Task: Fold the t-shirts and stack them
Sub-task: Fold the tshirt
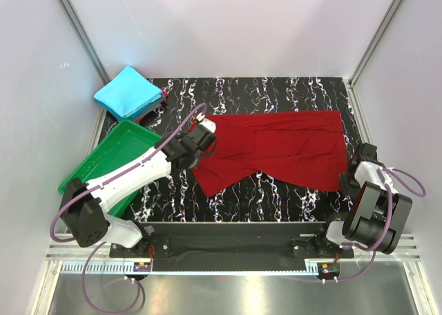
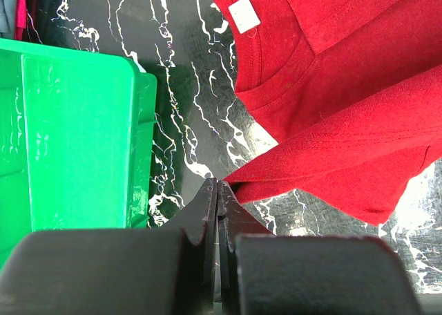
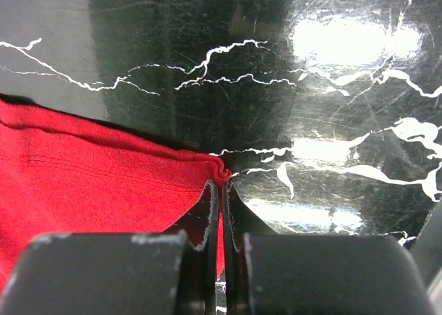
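Pinching a corner of the dark red t-shirt (image 1: 290,146) by the table (image 1: 262,201)'s right edge, the right fingers (image 3: 206,215) are clenched; the left fingers (image 2: 207,215) grasp its sleeve tip. The cyan t-shirt (image 1: 128,92) lies folded at the far left corner.

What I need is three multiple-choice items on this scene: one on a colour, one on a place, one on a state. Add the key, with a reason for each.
1. What colour is the tray?
A. green
B. yellow
C. grey

2. Where does the folded blue t-shirt lie?
A. in the tray
B. at the far left corner of the table
C. at the near edge, by the arm bases

3. How is the right gripper?
A. wide open
B. shut on a corner of the red t-shirt
C. shut on the tray

Key:
1 A, since the overhead and left wrist views both show green.
2 B, since the overhead view shows it beyond the tray.
3 B, since its wrist view shows cloth bunched at the closed fingertips.
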Motion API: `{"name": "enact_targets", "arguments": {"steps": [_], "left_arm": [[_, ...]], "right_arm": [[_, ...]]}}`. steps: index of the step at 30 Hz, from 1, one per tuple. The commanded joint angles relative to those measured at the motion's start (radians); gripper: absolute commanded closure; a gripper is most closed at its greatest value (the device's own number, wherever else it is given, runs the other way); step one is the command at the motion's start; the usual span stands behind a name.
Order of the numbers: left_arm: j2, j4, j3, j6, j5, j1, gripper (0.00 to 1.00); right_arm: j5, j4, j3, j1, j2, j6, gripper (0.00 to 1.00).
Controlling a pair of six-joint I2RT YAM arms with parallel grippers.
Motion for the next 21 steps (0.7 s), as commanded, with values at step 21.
{"name": "enact_targets", "arguments": {"steps": [21], "left_arm": [[0.016, 0.079, 0.140, 0.062, 0.062, 0.065, 1.00]], "right_arm": [[0.007, 0.050, 0.117, 0.002, -0.235, -0.250, 1.00]]}}
